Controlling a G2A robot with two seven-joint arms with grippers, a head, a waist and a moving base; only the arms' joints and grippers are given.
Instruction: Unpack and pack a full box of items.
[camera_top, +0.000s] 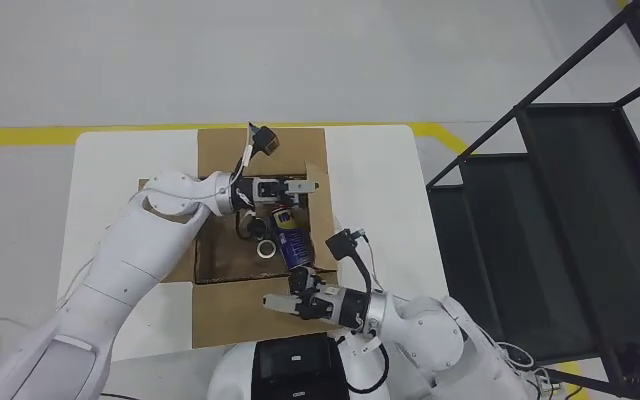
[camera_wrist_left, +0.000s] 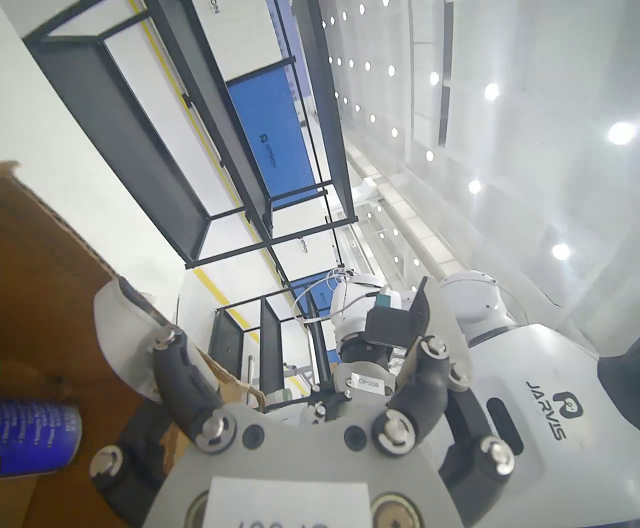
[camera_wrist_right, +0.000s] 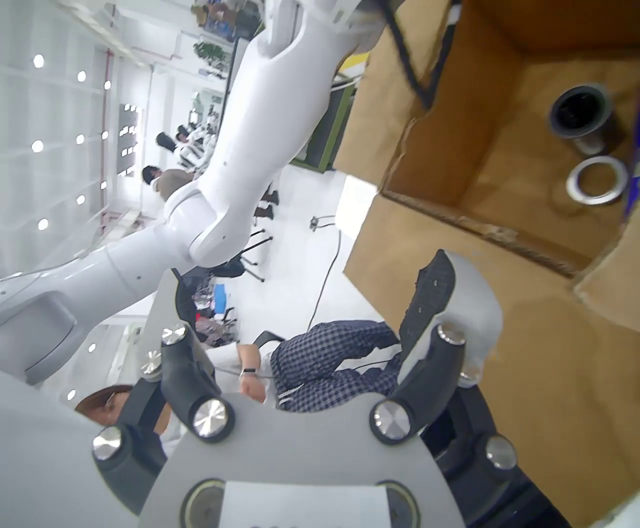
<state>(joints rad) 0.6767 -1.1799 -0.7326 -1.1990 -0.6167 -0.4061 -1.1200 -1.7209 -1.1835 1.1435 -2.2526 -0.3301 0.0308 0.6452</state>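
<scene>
An open cardboard box (camera_top: 222, 270) sits on the white table (camera_top: 110, 170), flaps spread. Inside lie a blue spray can (camera_top: 291, 242), a black cylinder (camera_top: 255, 228) and a silver ring (camera_top: 266, 249). My left gripper (camera_top: 303, 187) hovers at the box's right wall, open and holding nothing. In the left wrist view, one of the left gripper's (camera_wrist_left: 275, 310) fingers (camera_wrist_left: 125, 315) lies against the cardboard edge (camera_wrist_left: 45, 260), with the can (camera_wrist_left: 35, 435) beside it. My right gripper (camera_wrist_right: 305, 295) is open and empty over the front flap (camera_wrist_right: 500, 360), near the black cylinder (camera_wrist_right: 580, 112) and ring (camera_wrist_right: 597, 180).
A black metal stair frame (camera_top: 540, 200) stands just right of the table. The right gripper (camera_top: 281, 302) hovers over the box's front flap. Bare table surface lies left and right of the box.
</scene>
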